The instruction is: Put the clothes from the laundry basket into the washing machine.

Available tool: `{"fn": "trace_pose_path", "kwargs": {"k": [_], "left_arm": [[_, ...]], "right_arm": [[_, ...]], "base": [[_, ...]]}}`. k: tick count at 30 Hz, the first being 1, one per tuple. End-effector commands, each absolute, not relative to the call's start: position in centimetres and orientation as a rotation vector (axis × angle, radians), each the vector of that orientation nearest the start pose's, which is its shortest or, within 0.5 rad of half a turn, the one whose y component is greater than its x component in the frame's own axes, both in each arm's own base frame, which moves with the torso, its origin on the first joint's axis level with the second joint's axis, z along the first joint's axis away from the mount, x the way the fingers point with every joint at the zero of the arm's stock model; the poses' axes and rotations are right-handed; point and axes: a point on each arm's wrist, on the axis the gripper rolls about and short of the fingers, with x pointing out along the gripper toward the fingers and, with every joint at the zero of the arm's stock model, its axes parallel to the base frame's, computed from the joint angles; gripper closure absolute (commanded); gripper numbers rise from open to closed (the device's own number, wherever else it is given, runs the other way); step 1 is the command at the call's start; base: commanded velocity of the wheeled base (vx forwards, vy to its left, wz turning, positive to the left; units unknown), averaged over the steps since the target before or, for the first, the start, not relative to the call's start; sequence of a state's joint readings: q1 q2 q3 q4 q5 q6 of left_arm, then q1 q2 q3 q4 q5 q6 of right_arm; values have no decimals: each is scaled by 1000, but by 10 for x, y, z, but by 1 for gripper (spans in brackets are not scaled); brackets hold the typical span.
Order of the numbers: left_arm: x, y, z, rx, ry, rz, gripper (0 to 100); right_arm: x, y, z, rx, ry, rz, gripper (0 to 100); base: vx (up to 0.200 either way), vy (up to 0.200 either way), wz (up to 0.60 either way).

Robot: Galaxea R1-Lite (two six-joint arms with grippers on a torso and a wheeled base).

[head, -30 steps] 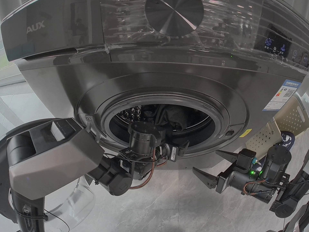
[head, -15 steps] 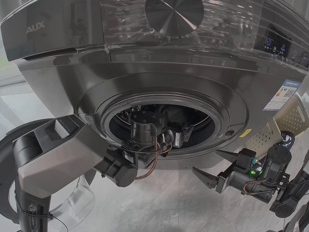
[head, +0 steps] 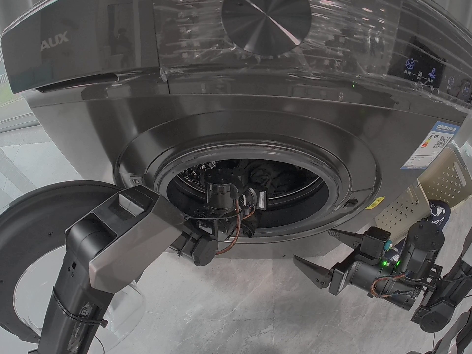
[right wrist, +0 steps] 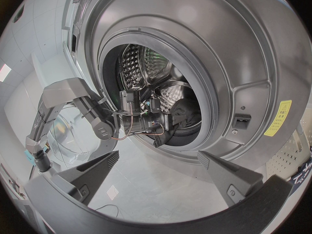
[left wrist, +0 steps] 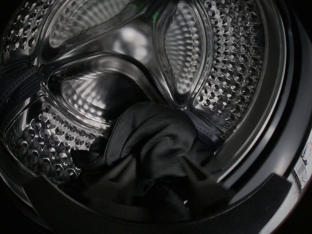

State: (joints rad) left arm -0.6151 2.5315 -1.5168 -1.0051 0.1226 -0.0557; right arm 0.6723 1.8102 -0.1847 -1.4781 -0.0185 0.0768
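The washing machine (head: 246,114) stands with its round opening (head: 314,207) uncovered. My left arm passes through that opening, and the left gripper (right wrist: 170,121) is inside the steel drum (left wrist: 227,65), closing on a dark garment (right wrist: 187,112). The garment (left wrist: 152,140) bunches up from the drum floor just ahead of the wrist, and one fold (right wrist: 159,142) hangs over the lower door seal. The dark garment (head: 268,173) also lies deep in the drum. My right gripper (head: 314,248) hangs open above the floor, to the right of the opening and below it, nothing between its fingers (right wrist: 221,169).
The machine's door (head: 29,232) is swung wide to the left, behind my left arm. A beige perforated laundry basket (head: 442,178) stands at the right edge beside the machine. Grey tiled floor (head: 236,310) lies free in front.
My left arm has pushed forward and down, deeper into the drum. The right arm has stayed where it was.
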Motion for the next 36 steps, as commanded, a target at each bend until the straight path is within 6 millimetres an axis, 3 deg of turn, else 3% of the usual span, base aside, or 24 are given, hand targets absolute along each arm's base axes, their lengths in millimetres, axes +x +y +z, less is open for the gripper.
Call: {"fn": "trace_pose_path", "kwargs": {"k": [1,7,12,24,25,28,33,36], "left_arm": [[430,-294,55,-70,-5,-473,100],[456,-301,82,-173,-169,-403,100],[469,-294,90,-197,-220,-374,100],[463,-296,94,-195,-208,-366,100],[460,-296,97,-196,-204,-370,0],[448,-300,103,-187,-177,-384,0],[411,-294,109,-122,-29,-406,0],[402,-288,102,-81,39,-394,0]], "right_arm": [[187,150,97,22,168,652,0],[186,150,97,22,166,654,0],[187,151,98,23,163,654,0],[187,151,98,23,163,654,0],[187,151,98,23,163,654,0],[186,151,98,23,163,656,0],[187,151,98,23,165,656,0],[186,151,97,22,168,655,0]], "base": [[0,0,0],[0,0,0],[0,0,0],[0,0,0],[0,0,0],[0,0,0],[0,0,0],[0,0,0]]}}
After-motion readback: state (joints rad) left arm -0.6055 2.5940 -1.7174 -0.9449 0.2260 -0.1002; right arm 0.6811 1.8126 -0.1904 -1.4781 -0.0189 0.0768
